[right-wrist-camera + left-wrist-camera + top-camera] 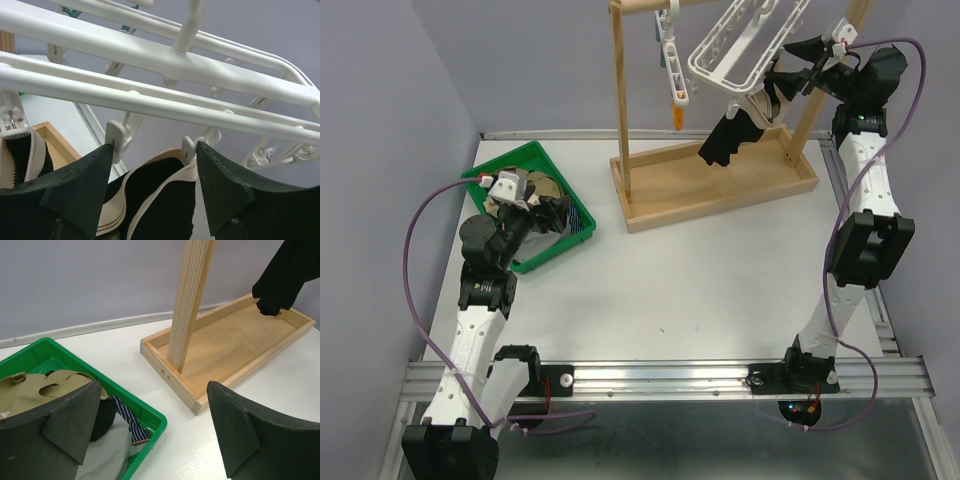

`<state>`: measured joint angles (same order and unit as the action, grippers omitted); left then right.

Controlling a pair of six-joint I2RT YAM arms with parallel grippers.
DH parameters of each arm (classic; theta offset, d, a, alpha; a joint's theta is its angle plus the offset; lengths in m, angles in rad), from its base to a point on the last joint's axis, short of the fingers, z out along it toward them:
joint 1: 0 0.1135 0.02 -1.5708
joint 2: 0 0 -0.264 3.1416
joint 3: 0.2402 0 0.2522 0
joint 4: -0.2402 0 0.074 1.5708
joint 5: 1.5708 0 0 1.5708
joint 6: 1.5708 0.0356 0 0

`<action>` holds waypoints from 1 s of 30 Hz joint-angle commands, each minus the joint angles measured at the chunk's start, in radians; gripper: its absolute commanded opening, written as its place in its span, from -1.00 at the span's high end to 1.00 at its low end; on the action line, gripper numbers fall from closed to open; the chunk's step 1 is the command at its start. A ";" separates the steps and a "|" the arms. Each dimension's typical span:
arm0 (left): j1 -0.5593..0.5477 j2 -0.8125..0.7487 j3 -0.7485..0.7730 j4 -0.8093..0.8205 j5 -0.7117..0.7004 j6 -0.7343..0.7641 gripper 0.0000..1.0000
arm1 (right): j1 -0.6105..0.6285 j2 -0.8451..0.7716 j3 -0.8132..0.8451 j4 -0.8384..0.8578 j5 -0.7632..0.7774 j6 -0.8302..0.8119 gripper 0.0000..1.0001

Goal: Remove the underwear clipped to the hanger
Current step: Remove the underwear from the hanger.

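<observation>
Straddling clipped black underwear [160, 200] at 1 o'clock, right claw [154, 150] part-open, no grip; left claw [154, 387], 9 o'clock, wide open, empty.

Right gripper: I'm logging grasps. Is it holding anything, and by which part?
Nothing yet: the right gripper stands open, fingers either side of the cream waistband of the black underwear, under the hanger clips.

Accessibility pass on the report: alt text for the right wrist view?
The right fingers stand open on either side of black underwear with a cream waistband, hung by white clips from a white hanger. The underwear's other end hangs at the left edge.
</observation>
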<state>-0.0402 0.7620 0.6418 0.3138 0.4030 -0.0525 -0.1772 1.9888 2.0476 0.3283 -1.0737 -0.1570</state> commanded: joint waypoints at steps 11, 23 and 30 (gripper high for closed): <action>-0.007 -0.007 0.002 0.045 0.010 0.010 -0.98 | -0.004 -0.100 -0.064 -0.005 -0.017 -0.047 -0.36; -0.007 -0.006 0.001 0.044 0.007 0.011 -0.98 | -0.013 -0.081 -0.041 -0.003 0.032 -0.042 -0.43; -0.007 -0.006 0.001 0.042 0.005 0.010 -0.98 | -0.016 -0.084 -0.037 -0.003 0.034 -0.041 -0.43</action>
<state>-0.0402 0.7620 0.6415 0.3138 0.4030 -0.0525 -0.1841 1.9472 1.9984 0.3088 -1.0538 -0.1944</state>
